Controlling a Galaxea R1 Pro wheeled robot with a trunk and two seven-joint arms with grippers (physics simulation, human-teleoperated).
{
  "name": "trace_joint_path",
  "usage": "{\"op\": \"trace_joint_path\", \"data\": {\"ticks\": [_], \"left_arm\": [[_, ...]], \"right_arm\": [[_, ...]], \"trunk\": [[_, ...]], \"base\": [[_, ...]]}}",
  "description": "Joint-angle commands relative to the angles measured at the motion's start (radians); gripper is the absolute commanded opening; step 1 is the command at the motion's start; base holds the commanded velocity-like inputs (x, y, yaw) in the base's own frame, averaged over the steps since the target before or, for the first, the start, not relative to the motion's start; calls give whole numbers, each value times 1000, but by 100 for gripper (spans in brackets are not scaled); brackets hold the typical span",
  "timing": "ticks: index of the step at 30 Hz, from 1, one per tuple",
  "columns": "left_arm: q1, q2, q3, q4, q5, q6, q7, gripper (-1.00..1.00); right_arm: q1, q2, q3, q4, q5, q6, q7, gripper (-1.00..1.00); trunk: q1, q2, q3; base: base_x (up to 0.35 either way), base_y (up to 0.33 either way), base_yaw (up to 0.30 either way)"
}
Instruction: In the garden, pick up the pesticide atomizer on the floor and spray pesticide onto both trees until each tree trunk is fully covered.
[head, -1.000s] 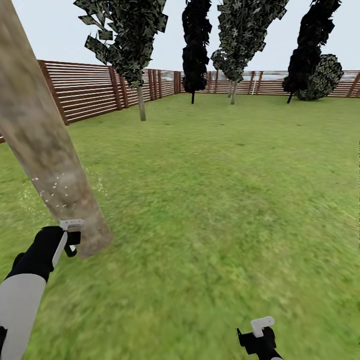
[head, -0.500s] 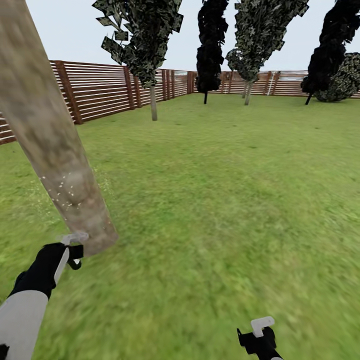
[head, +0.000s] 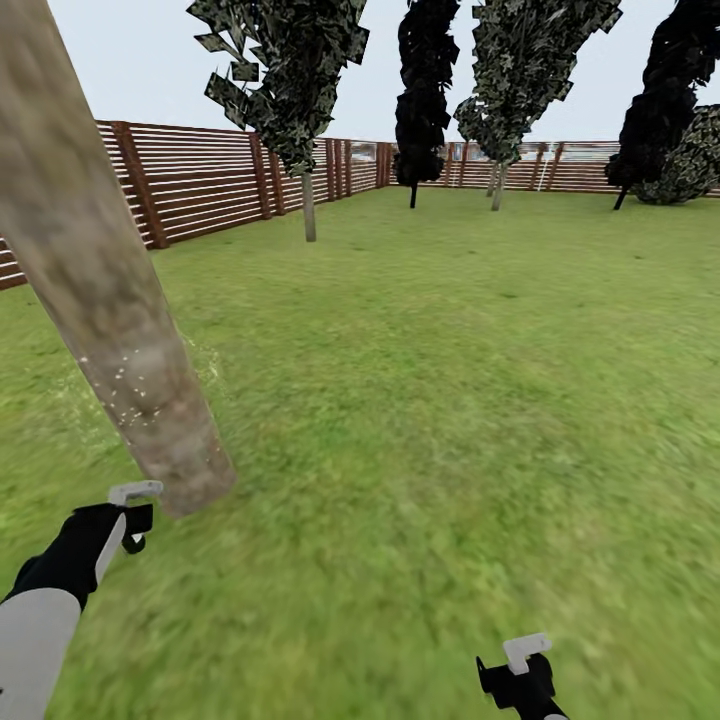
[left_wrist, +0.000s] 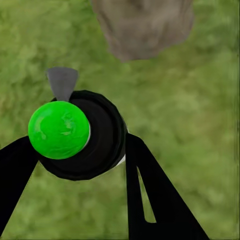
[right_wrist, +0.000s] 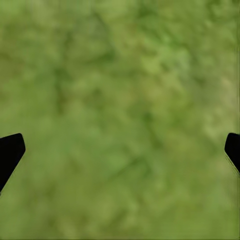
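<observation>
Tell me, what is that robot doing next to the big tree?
It is spraying bug-killer. Its left gripper holds the atomizer, a black sprayer with a green top, pointed at the tree trunk. Tiny white specks of pesticide dot the trunk low down. The right gripper hangs open over the grass, holding nothing.

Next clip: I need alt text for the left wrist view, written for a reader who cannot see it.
The left end effector is shut on the pesticide atomizer, a black body with a bright green round cap and a grey nozzle, its two black fingers on either side. Beyond the nozzle, the mottled beige-grey base of the tree trunk meets the green lawn.
</observation>
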Motion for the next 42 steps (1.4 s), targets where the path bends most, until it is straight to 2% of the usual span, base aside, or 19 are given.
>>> {"op": "trace_joint_path", "data": {"ticks": [1, 3, 5, 10, 20, 23, 26, 33, 40, 42], "left_arm": [[0, 2, 0, 31, -5, -40, 0, -100], [4, 9, 1, 94, -6, -130, 0, -100], [7, 11, 0, 138, -7, -150, 0, -100], [7, 2, -2, 161, -5, -185, 0, -100], [7, -1, -2, 153, 3, -187, 1, -100], [7, -3, -1, 152, 6, -187, 1, -100], [7, -16, 0, 150, 5, -187, 1, -100], [7, -17, 2, 147, 4, -187, 1, -100], [7, -15, 3, 147, 3, -187, 2, -100], [7, -16, 3, 147, 4, -187, 22, -100]], "right_arm": [[0, 1, 0, 0, -1, 0, 0, 100], [-1, 1, 0, 0, -1, 0, 0, 100], [-1, 1, 0, 0, -1, 0, -1, 100], [0, 1, 0, 0, -1, 0, -1, 100], [0, 0, 0, 0, -1, 0, -1, 100], [0, 0, 0, 0, -1, 0, -1, 100], [0, 0, 0, 0, -1, 0, -1, 100], [-1, 1, 0, 0, -1, 0, -1, 100], [-1, 3, 0, 0, -1, 0, -1, 100], [0, 3, 0, 0, -1, 0, -1, 100]], "trunk": [[0, 0, 0], [0, 0, 0], [0, 0, 0], [0, 0, 0], [0, 0, 0], [0, 0, 0], [0, 0, 0], [0, 0, 0], [0, 0, 0], [0, 0, 0]], "base": [[334, 0, 0], [338, 0, 0], [246, 0, 146], [12, 0, 246], [3, -246, 7], [164, -232, 0], [241, -183, 0], [202, -189, 3], [17, -270, 242], [146, -249, 277]]}}
